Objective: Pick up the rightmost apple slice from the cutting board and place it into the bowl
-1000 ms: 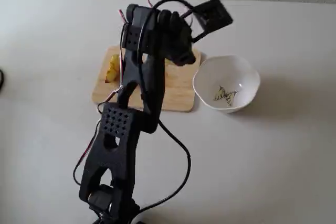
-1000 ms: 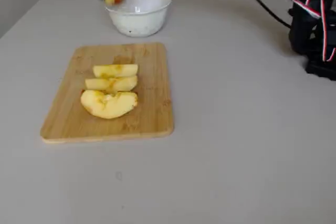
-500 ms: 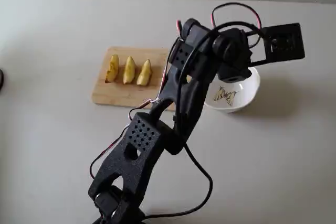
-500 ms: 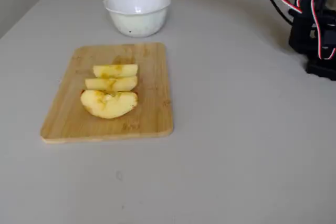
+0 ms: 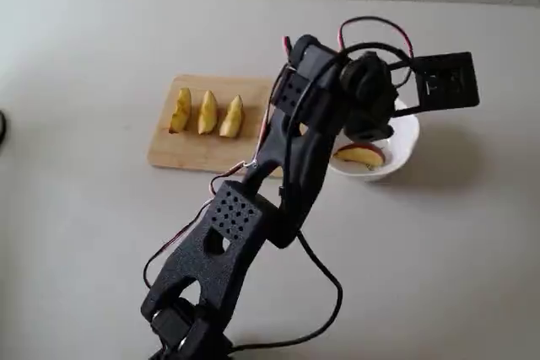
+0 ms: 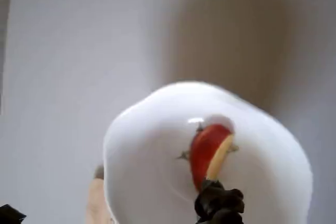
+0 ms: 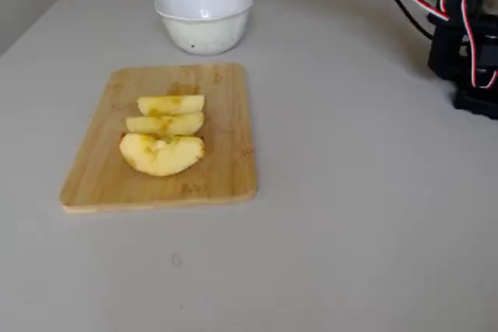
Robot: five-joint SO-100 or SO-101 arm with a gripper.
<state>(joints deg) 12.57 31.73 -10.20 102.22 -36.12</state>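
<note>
Fingers [image 6: 218, 203], spread unclear, are above the apple slice [image 6: 209, 153] lying in the bowl [image 6: 136, 171].

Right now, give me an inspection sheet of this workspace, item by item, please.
Surface: plain pale table, bare apart from the items below.
Job's things: apple slice lies in the white bowl, red skin up in the wrist view; cutting board sits beside the bowl and holds three yellow slices.
Clutter: nothing seen.
Gripper: gripper is low over the bowl, its dark tip above the slice's near end; whether it is open or shut cannot be told.
Cables: red and black wires loop over the arm; a black cable trails on the table by the base.
Surroundings: a wall edge behind the table.
</note>
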